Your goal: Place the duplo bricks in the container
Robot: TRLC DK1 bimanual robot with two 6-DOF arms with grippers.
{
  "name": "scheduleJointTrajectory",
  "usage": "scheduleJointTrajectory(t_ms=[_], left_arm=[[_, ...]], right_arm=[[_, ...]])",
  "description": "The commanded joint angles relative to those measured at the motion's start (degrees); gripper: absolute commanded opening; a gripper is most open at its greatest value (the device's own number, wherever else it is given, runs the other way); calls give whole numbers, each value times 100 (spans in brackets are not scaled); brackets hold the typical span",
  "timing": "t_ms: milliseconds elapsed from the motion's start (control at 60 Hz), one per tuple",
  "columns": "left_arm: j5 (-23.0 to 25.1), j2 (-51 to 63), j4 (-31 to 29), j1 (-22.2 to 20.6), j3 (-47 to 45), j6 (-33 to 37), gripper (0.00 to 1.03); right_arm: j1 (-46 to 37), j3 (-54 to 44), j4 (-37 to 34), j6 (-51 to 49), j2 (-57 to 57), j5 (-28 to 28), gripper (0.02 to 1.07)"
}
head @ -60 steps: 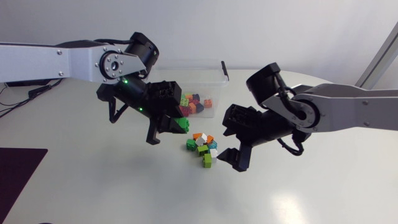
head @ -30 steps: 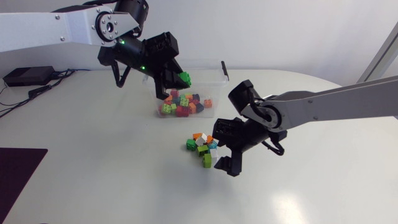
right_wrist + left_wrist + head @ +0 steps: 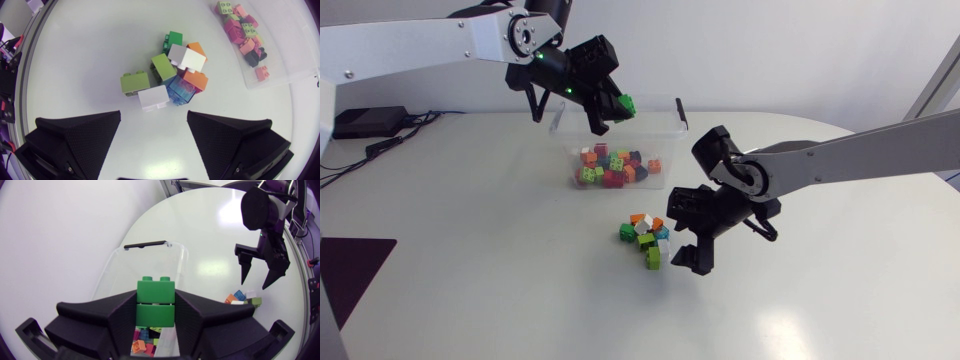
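Two arms share the job. Over on the left, the left tool (image 3: 156, 311) pinches a green duplo brick (image 3: 156, 291) between both fingers and holds it above the clear container (image 3: 665, 135), probably so it can drop in among the bricks already collected (image 3: 613, 168). Further right, a loose pile (image 3: 645, 238) waits on the table (image 3: 470, 260). The right tool (image 3: 154, 115) hovers just beside it, fingers spread wide and empty, seemingly lined up for a pick.

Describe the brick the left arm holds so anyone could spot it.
Find the clear container at the far side of the table. Above it, the left end effector is shut on a green brick, the only brick held in the air.
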Motion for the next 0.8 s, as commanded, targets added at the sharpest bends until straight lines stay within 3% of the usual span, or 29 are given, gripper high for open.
scheduleJointTrajectory(t_ms=[0, 500, 567, 633, 683, 750, 783], left_arm=[[10, 410, 37, 133, 491, -210, 27], [-157, 823, 28, 406, 1018, -298, 29], [-166, 814, 20, 441, 1009, -307, 33], [-166, 805, 2, 458, 1001, -307, 47], [-183, 788, -16, 476, 1001, -307, 63], [-201, 752, -51, 511, 1001, -307, 94], [-218, 735, -51, 520, 1001, -316, 99]], right_arm=[[-51, 127, -93, -265, 174, -28, 99], [55, 522, -286, -397, 666, -28, 96], [99, 584, -313, -397, 692, -28, 96], [169, 637, -330, -379, 710, -28, 96], [213, 672, -339, -370, 745, -28, 96], [266, 742, -365, -370, 833, -28, 96], [283, 777, -409, -370, 850, -28, 96]])
